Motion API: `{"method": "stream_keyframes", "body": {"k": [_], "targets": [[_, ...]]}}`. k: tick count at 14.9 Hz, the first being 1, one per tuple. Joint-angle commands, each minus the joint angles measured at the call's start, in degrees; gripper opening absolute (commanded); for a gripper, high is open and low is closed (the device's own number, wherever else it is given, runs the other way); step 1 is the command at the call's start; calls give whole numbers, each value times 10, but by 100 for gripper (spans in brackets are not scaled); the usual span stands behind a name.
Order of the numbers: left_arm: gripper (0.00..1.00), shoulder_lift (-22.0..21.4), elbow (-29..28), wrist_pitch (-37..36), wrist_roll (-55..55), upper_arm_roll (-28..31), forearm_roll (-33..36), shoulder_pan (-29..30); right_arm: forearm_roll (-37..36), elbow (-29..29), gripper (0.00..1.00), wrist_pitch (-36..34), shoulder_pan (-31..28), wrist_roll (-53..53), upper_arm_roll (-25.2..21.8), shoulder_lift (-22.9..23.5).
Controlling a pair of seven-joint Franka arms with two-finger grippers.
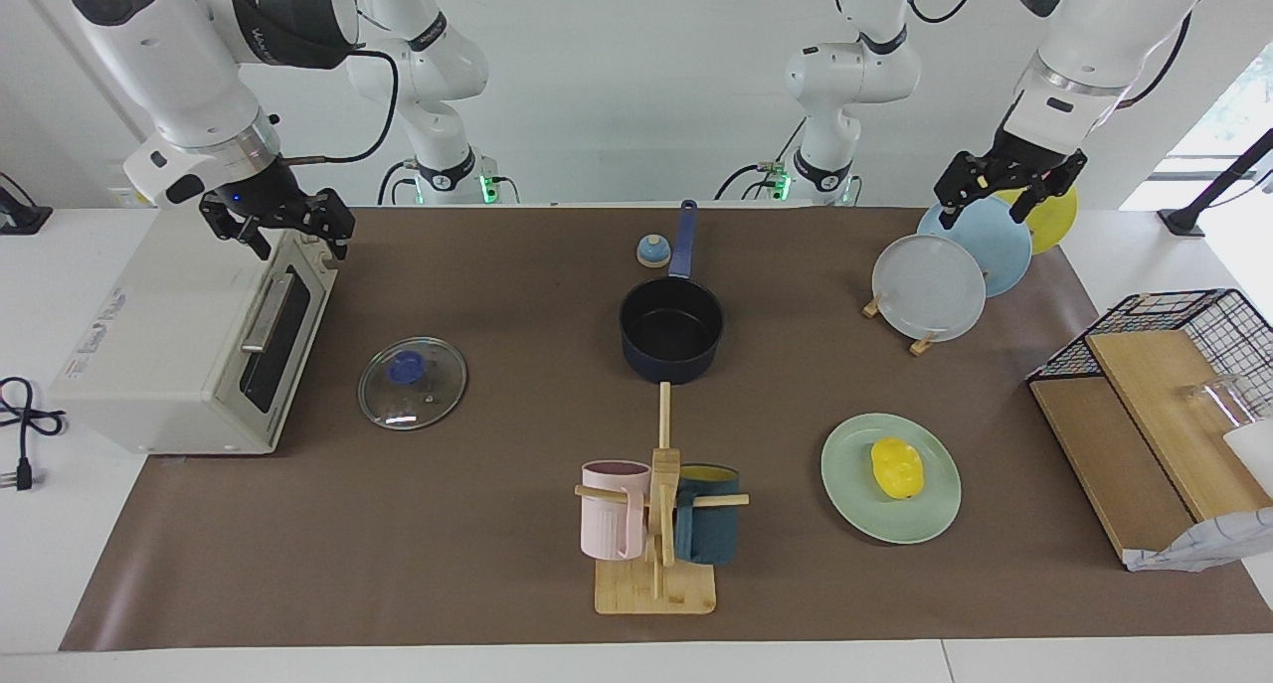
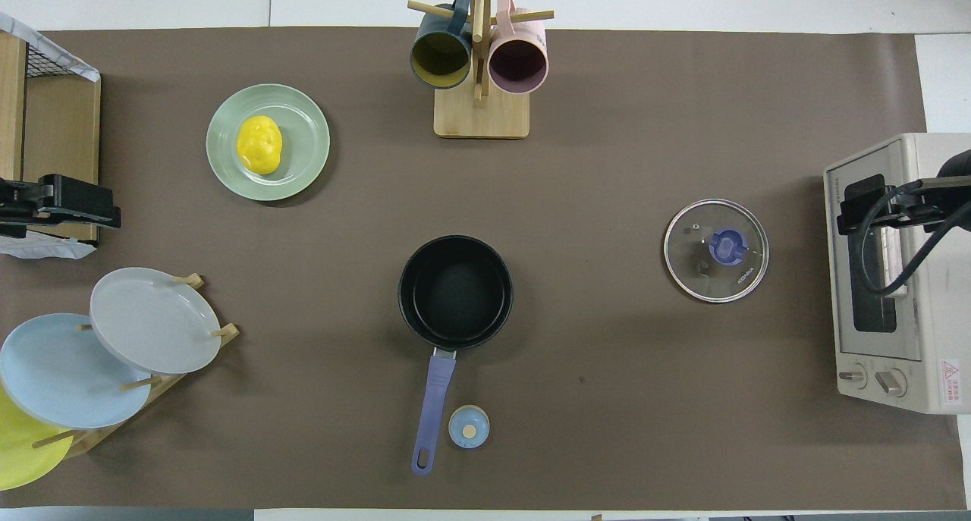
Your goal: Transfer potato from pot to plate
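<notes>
The yellow potato (image 1: 897,466) lies on the mint-green plate (image 1: 935,509), toward the left arm's end of the table; it also shows in the overhead view (image 2: 259,144) on the plate (image 2: 303,149). The dark navy pot (image 1: 671,330) stands empty mid-table, its blue handle pointing toward the robots; the overhead view shows its black inside (image 2: 455,292). My left gripper (image 1: 985,214) (image 2: 76,206) is open and empty, raised near the plate rack. My right gripper (image 1: 298,246) is open and empty, raised over the toaster oven (image 2: 857,202).
A glass lid with a blue knob (image 1: 412,382) lies beside the toaster oven (image 1: 179,355). A mug tree (image 1: 658,524) holds a pink and a teal mug. A rack holds grey, light blue and yellow plates (image 1: 930,287). A small bell (image 1: 652,252) sits by the pot handle. A wire basket (image 1: 1183,365) stands at the table's end.
</notes>
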Motion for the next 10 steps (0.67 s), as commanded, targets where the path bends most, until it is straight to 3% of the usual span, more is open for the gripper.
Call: {"method": "stream_keyframes", "body": {"k": [1,6,10], "targets": [[100,16,22,-19,1,1,-10,2,9,-2,100,-7,-3,9,0,-4],[100,6,-22,8,2,1,-12,4,9,-2,100,-7,-3,9,0,-4],[100,6,-20,6,1,1,-12,2,9,-2,100,-5,-3,9,0,-4]]}}
